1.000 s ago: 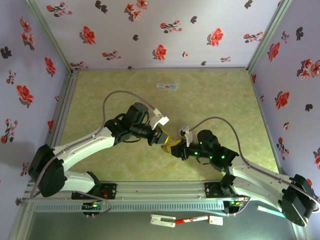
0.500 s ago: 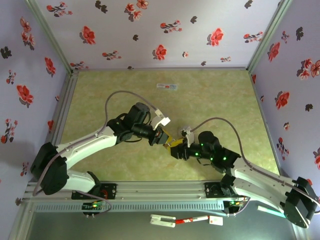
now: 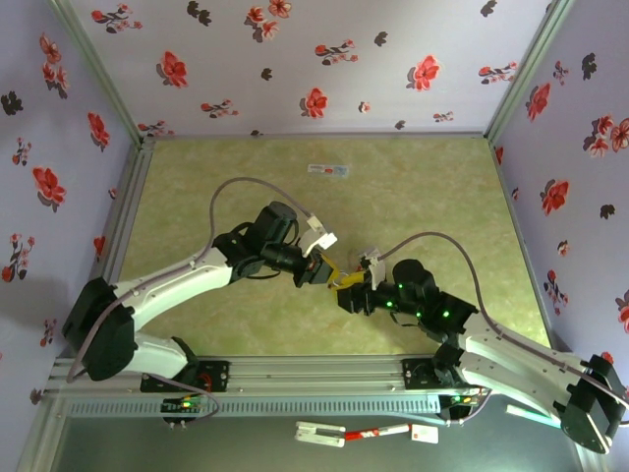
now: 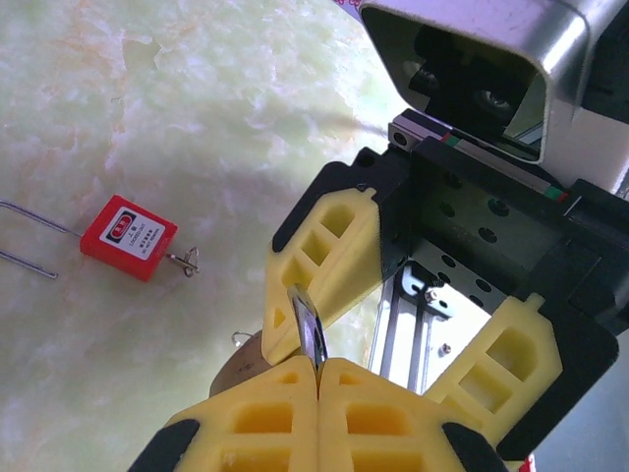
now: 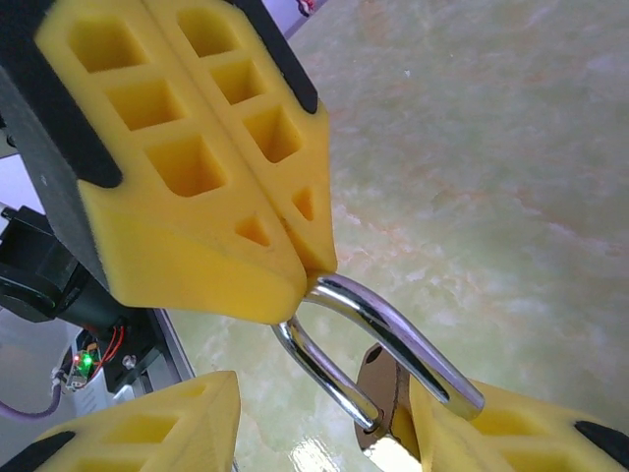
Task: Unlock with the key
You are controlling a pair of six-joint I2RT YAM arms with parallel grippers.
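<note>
Just beyond the near rail, toward the middle of the desk point(image 3: 432, 197): left gripper point(image 3: 321, 268) reaching in from nine o'clock, right gripper point(image 3: 346, 292) from four o'clock, tips nearly meeting. Left jaws pressed together, pinching the silver shackle point(image 5: 393, 329) of the brass padlock point(image 5: 381, 391). Padlock held up off the desk, body at the six o'clock edge of the right wrist view, between the right jaws. Right jaws spread, one finger to each side of the body; touching it or not, cannot tell.

Farther out, at nine o'clock in the left wrist view: red padlock point(image 4: 128, 238) lying flat on the desk, thin wire loop point(image 4: 29, 241) pointing to nine o'clock, small metal ring point(image 4: 185, 261) at its three o'clock corner. Key in either lock or not, cannot tell.

Toward twelve o'clock in the top view, near the far wall: small white strip point(image 3: 327, 170).
</note>
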